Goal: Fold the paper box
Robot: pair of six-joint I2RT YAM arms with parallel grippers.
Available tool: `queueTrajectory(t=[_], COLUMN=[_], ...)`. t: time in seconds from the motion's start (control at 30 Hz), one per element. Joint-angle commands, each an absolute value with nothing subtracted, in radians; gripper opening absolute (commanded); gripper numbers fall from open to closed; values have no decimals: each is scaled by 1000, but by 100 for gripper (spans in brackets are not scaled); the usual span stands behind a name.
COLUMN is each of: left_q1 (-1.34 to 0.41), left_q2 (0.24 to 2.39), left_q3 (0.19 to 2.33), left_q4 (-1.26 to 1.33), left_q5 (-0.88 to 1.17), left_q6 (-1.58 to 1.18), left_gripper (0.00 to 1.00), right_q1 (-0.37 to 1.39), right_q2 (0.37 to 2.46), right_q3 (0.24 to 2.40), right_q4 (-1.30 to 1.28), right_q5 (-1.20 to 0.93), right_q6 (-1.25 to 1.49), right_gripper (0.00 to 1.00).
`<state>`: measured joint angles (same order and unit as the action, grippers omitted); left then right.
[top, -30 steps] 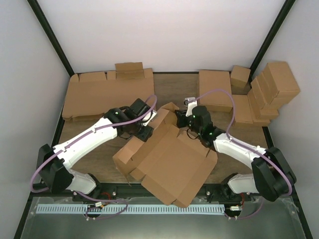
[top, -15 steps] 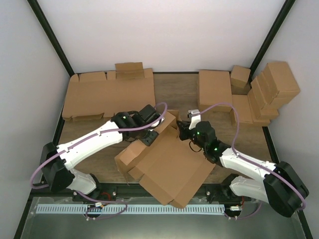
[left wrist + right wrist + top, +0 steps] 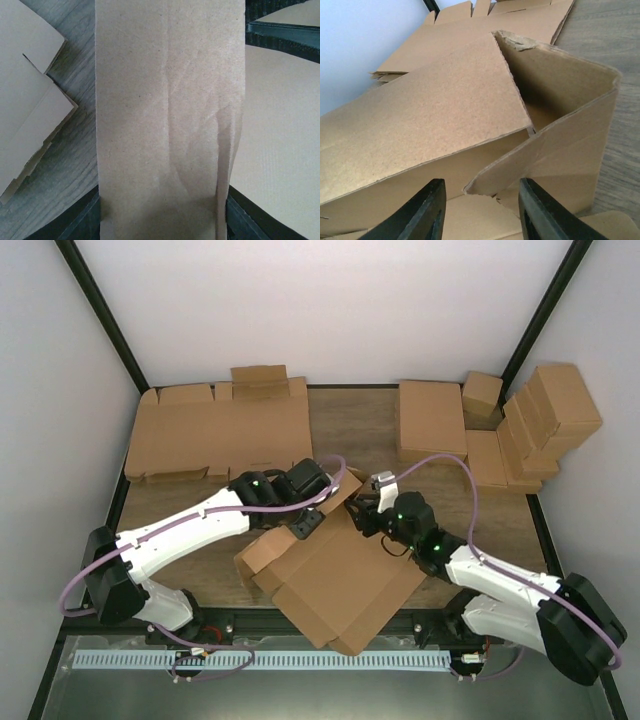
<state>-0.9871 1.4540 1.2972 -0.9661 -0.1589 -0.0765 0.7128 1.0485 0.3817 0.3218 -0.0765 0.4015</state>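
Two grips to sort out: right fingers (image 3: pixel 427 215) parted, a flap edge loose between them; left fingers (image 3: pixel 85 225) clamped across a wall strip. Box (image 3: pixel 345 575) sits half-folded near the arms' bases, so I'd hold the left tight while the right pinches that flap and folds it in.

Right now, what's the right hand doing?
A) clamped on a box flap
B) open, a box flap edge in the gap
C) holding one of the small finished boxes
B: in the right wrist view the right hand stands open, with a flap edge of the box loose in the gap.
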Motion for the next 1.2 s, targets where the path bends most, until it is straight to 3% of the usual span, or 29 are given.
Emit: queueTrajectory(t=[0.0,0.17,0.4,0.7,0.87,1.03,1.17], left_q1=[-1019,-1020,-1020,-1022,-1021,-1021,-1023], left_q2=[1460,1465,1465,1461,1459,1459,1459], left_q3=[1320,1316,1311,1303,1299,1298,1296], left_q4=[-929,-930,-927,-928,-928,-924,-922], left_q5=[-130,-144,-146,-149,-149,-146,-149], left_q6=[-21,-21,-23,-22,-18,-20,-20], left_gripper=[55,55,55,55,55,55,55], right_q1=[726,726,685,458,349,167,142], right_q2=[1008,981,891,831,912,1076,1247], right_q3=[392,409,430,490,561,607,666], right_q4=[228,150,26,-5,-5,83,105], right_q5=[-59,-88,-151,-382,-421,-685,-781], right_q6=[401,408,370,327,322,383,382], right_gripper=[45,61,69,77,78,83,75])
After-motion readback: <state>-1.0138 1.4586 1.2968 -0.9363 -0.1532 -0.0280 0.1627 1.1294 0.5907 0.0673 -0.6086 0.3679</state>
